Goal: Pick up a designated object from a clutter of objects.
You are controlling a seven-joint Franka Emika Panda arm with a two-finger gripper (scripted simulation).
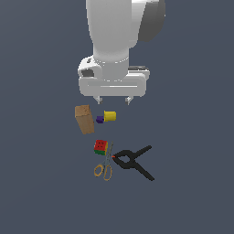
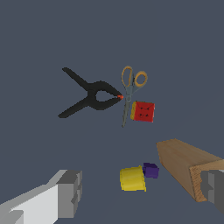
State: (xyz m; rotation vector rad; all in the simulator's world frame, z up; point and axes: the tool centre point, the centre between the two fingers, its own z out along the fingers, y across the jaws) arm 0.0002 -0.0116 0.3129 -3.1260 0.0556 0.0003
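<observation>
A flat, dark slate-grey surface (image 1: 41,192) is filling both views, and we are seeing 6 small objects lying on it under the white arm. Our gripper (image 1: 113,99) is hanging above the clutter with its 2 fingers spread wide and nothing between them; in the wrist view one finger (image 2: 70,194) is showing at each lower corner. The small puzzle cube (image 1: 101,147) is sitting near the middle of the group, red face toward the wrist camera, with green and yellow edges showing in the exterior view. It is resting just beside the blades of the orange-handled scissors (image 1: 106,165), apparently touching them, though we cannot tell for sure. The black spring clamp (image 1: 133,162) is lying on the exterior view's right of the scissors, its red-tipped nose meeting the blades. Farther from the cube, closer to the gripper, the tan box (image 1: 84,119) is standing slightly tilted, and the yellow cylinder (image 1: 107,117) is lying on its side near it, with a separate small purple object between them, directly below our open fingers. The cube is sitting apart from all three.
</observation>
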